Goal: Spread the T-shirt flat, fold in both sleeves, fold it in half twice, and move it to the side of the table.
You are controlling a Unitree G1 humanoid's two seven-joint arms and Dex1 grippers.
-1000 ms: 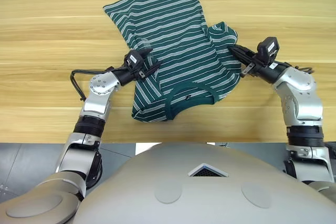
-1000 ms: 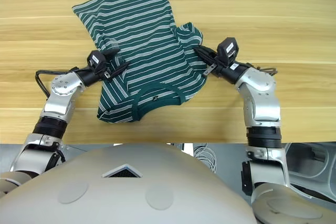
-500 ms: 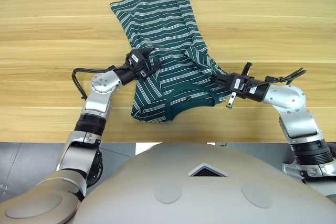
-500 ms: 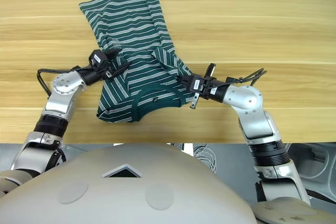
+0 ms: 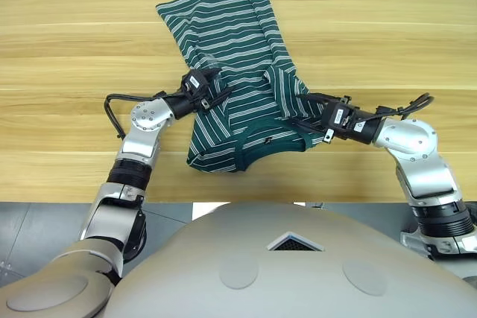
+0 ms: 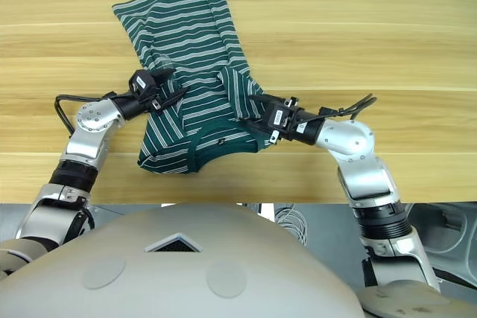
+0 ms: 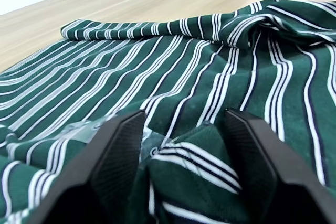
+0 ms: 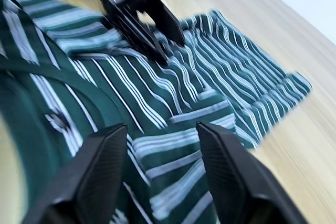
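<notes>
Mostly flat, sides folded in, on the wooden table (image 5: pixel 387 35): striped T-shirt (image 5: pixel 223 42), collar (image 5: pixel 246 160) nearest the robot, hem well beyond the collar. Just to the collar's left, left gripper (image 5: pixel 218 91) nipping a raised ridge of cloth that fills the gap between its fingers (image 7: pixel 115 156). Just to the collar's right, right gripper (image 5: pixel 294 112) low over a flap (image 5: pixel 287 87) doubled across the chest, fingers (image 8: pixel 105 166) parted with nothing clamped between them. Likely trouble from here: a tug from the left pinch while that flap lies loose, dragging the whole garment sideways. Equally likely, closing the right fingers too deep and catching flap and body layer together, so that lifting one hauls up the other and bunches the cloth. Also some risk of the collar end sliding off the table's near edge under any pull toward the robot, and of the two grippers, close either side of the collar, fouling each other over the cloth. Hard to make out: whether the flap is a sleeve or a turned-over shoulder, where the left sleeve lies beneath the folds beside the left gripper, and how many layers sit inside that pinch. Impossible to judge from the smeared right wrist view whether those fingertips touch the fabric or hang just above it.
</notes>
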